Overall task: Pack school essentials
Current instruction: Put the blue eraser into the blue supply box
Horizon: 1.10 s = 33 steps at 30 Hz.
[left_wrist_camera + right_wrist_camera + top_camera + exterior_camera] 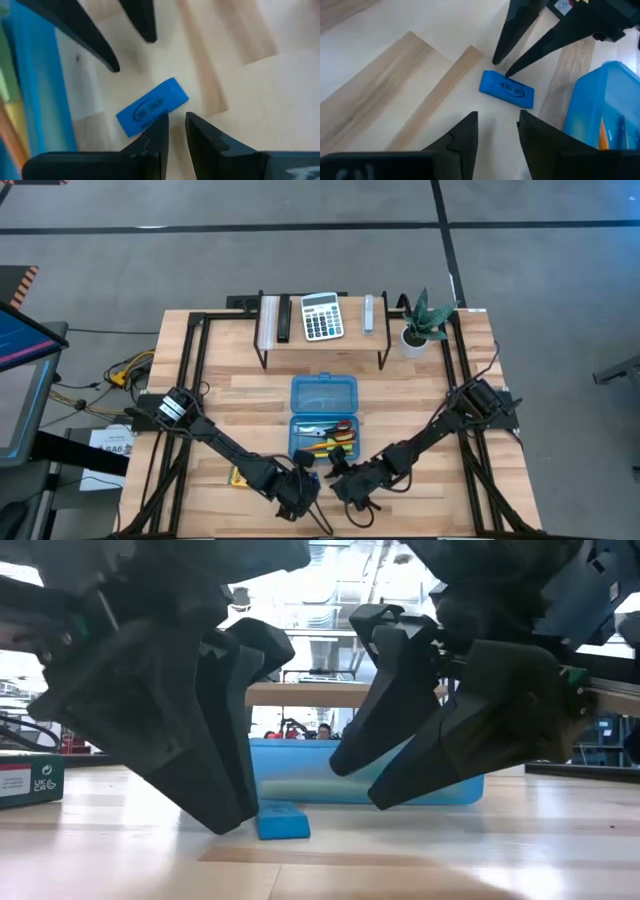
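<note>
both grippers low over blue eraser point(282, 822), flat on table point(420, 395) just in front of blue case point(323, 416). left gripper point(176, 131) nearly closed, holds nothing, tips beside eraser. right gripper point(497, 125) open, empty, eraser ahead of its fingers. scissors point(335, 430) and pencils point(322, 446) already in case. risk: arms crowd close, fingers could collide or nudge eraser away; small flat eraser may slip from pinch.
</note>
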Motion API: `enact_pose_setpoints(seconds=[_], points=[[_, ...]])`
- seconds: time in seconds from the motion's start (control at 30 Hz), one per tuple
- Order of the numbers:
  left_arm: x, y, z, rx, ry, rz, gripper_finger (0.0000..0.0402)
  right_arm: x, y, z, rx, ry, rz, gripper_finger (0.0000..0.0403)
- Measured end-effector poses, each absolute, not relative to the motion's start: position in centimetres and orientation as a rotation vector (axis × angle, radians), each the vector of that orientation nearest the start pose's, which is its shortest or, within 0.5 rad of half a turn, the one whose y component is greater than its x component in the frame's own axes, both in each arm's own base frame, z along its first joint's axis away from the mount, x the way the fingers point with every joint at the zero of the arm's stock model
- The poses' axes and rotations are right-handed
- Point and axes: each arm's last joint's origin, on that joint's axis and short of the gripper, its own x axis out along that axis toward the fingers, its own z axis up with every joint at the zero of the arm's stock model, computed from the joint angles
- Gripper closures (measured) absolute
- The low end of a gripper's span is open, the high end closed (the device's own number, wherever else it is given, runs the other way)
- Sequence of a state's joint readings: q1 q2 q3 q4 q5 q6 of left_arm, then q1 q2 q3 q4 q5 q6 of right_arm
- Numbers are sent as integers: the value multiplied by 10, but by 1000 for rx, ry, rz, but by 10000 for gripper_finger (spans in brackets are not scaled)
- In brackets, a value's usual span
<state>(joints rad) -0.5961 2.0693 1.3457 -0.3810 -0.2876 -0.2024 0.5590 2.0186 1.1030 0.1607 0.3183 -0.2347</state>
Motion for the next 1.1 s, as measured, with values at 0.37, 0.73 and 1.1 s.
enact_pose_setpoints(seconds=[0.37,0.73,1.1], points=[[344,-219,133,312,1038,-96,346,345,205,119,-482,658,293,231],[351,-205,134,315,1036,-32,346,344,207,120,-466,655,294,231],[355,-201,134,289,1012,-10,346,343,207,119,-454,669,287,234]])
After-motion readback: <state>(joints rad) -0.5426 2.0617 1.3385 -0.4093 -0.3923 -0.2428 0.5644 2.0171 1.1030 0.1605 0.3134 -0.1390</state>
